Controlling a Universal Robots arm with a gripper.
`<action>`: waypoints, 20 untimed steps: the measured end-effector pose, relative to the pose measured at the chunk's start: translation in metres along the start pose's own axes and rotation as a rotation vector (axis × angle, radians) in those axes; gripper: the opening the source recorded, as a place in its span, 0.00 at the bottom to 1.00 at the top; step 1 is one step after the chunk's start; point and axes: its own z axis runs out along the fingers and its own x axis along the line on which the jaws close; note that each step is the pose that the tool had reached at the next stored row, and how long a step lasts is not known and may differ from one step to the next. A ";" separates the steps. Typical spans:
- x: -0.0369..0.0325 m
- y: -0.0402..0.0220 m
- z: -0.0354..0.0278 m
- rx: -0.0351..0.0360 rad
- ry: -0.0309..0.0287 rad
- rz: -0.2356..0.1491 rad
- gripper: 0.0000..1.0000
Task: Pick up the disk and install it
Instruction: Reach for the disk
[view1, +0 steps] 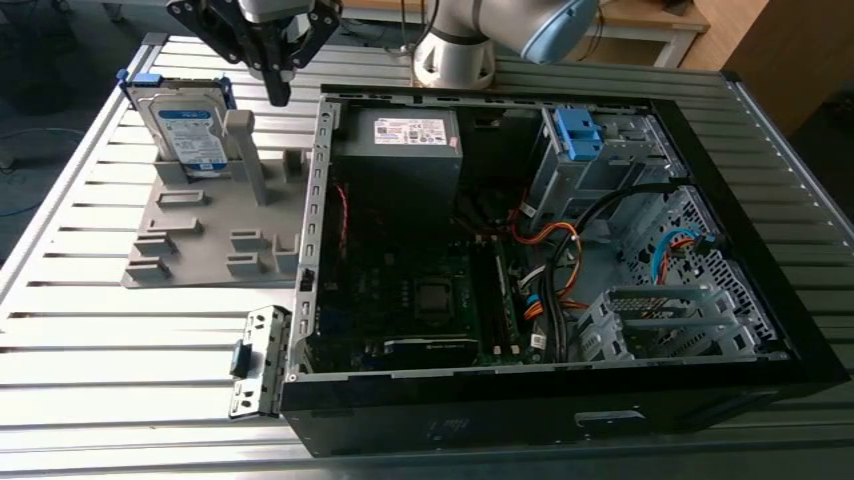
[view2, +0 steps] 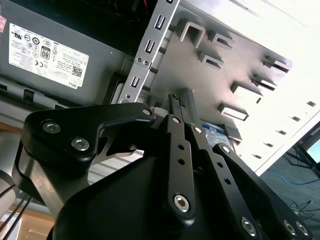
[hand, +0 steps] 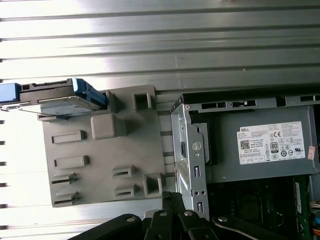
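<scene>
- Grey plastic formed the holder plate (view1: 200, 235), which lay flat on the slatted aluminium table (view1: 80, 330). Everything below is placed from this plate.
- At the plate's far end in the exterior view, the disk (view1: 187, 125) stood on edge in a slot. Its white-and-blue label faced the camera, and its blue rail frame showed along the top.
- In the first wrist view the disk (hand: 60, 97) appeared edge-on at one corner of the plate, with the blue rail outermost.
- A plain upright post (view1: 240, 140) rose from the plate just beside the disk, on the exterior view's right of it.
- The gripper (view1: 278, 92) hung above the plate's far edge, near that post. It was on the exterior view's right of the disk and apart from it.
- Its black fingers were drawn together to a narrow tip, with nothing held between them.
- In the second wrist view the gripper (view2: 176, 100) pointed towards the plate, and part of the disk showed just past the finger links.
- The open computer case (view1: 801, 330) lay on its side just beside the plate, on the exterior view's right, with its perforated metal edge running along the plate's long side.
- A grey power supply (view1: 400, 135) with a white sticker filled the case corner nearest the plate's far end.
- Well apart from the plate, across the case, a bare blue bracket (view1: 577, 135) sat in the drive cage, and orange cables (view1: 561, 250) lay loose nearby.
- The arm's pale base (view1: 461, 50) stood beyond the plate's far end, behind the case.
</scene>
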 end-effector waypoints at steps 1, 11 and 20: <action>0.0011 -0.0001 0.0000 0.0001 0.0001 0.000 0.11; 0.0112 -0.0009 -0.0001 0.0001 0.0001 0.000 0.11; 0.0212 -0.0016 -0.0001 0.0001 0.0001 0.000 0.11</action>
